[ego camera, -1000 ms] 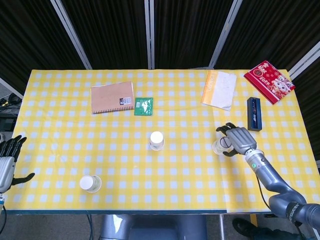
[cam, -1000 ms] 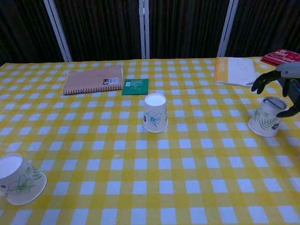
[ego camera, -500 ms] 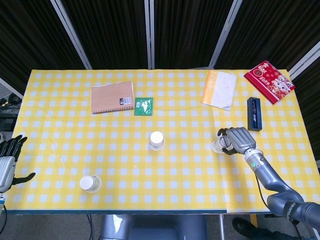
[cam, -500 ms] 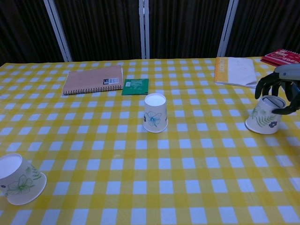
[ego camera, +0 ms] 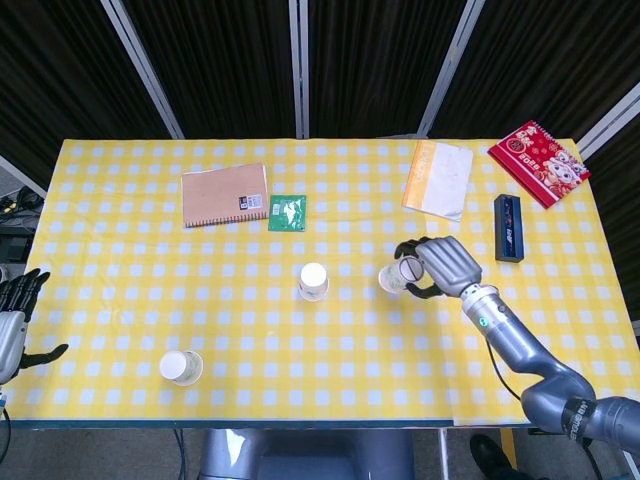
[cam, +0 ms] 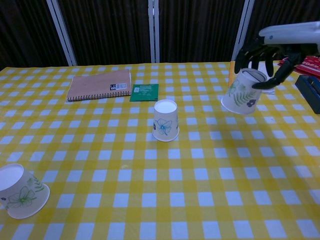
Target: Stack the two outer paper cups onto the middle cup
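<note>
**Head view and chest view: the right-hand cup is off the desk and heading inward**

Head view first. The right hand point(ego camera: 445, 265) now has the right cup point(ego camera: 397, 276) in its fingers point(ego camera: 420, 290), wrapped round the cup's upper end. A second ago that cup sat further right, near the dark blue box point(ego camera: 508, 227); half a second ago the fingers were closing on it in the same spot. Now hand and cup have swung well to the left, roughly level with the middle cup point(ego camera: 313, 281) but not yet beside it. The left hand point(ego camera: 12, 318) hangs off the desk's point(ego camera: 120, 300) left edge, fingers spread and holding nothing, much as it was. The left cup point(ego camera: 181, 367) lies untouched near the front edge.

Chest view next. The right cup point(cam: 242, 91) is plainly clear of the desk point(cam: 200, 200), tilted, its wide mouth angled down and left, with the right hand point(cam: 270, 47) gripping it from above. Earlier it stood upside down on the cloth; it has since been lifted and carried inward. The middle cup point(cam: 166, 120) stands upside down, unmoved, and the left cup point(cam: 19, 191) is where it was.

I'd say the pick-up is done and the carry is under way. The cup probably needs levelling before it will seat over the middle one.
</note>
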Controlling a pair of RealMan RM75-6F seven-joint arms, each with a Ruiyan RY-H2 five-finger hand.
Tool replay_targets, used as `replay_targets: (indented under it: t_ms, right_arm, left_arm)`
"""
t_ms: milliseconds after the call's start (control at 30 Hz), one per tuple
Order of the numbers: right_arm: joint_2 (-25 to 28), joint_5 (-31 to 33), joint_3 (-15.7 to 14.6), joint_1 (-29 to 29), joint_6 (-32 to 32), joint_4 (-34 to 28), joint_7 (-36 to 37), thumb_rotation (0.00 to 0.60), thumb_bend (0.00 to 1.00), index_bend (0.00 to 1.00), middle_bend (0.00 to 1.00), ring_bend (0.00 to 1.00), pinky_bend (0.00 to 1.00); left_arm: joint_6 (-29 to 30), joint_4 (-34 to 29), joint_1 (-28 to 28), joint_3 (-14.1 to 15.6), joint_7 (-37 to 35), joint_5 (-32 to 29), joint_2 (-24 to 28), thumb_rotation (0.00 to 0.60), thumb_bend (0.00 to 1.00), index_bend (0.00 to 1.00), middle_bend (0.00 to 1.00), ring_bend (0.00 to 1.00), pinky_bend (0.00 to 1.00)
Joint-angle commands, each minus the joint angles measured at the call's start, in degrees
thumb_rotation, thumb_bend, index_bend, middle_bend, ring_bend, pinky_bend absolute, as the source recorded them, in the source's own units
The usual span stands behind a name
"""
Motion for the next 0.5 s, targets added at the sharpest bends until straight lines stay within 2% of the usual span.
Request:
replay_targets:
  t_ms: [33,233,500]
  right_arm:
    - [-0.74,4.20,2.84,3.97,-1.67,-1.90,-2.75,0.600,0.29,0.38,0.43,0.37,0.49]
    - [-4.73,12.48,4.58,10.21,-2.33,-1.78,-8.40,0.600,0.29,0.37,0.43,0.37,0.49]
    - [-9.03,19.10,2.70,15.62,-0.94,-2.16,-16.03,0.600,0.29,0.37,0.43,0.38,0.49]
  left_arm:
    - [-0.22,-0.04,-0.10,-0.10,-0.50,-0.14,0.17,0.600,0.00,0.00,0.00,0.00,0.00]
    - [-0.91,0.40,-0.21,-0.31,-2.15,-0.82,0.63,0.600,0.00,0.00,0.00,0.00,0.00]
    - [-1.67,1.04,-0.35,-0.50,-3.75,-1.49,0.97,0.600,0.00,0.00,0.00,0.00,0.00]
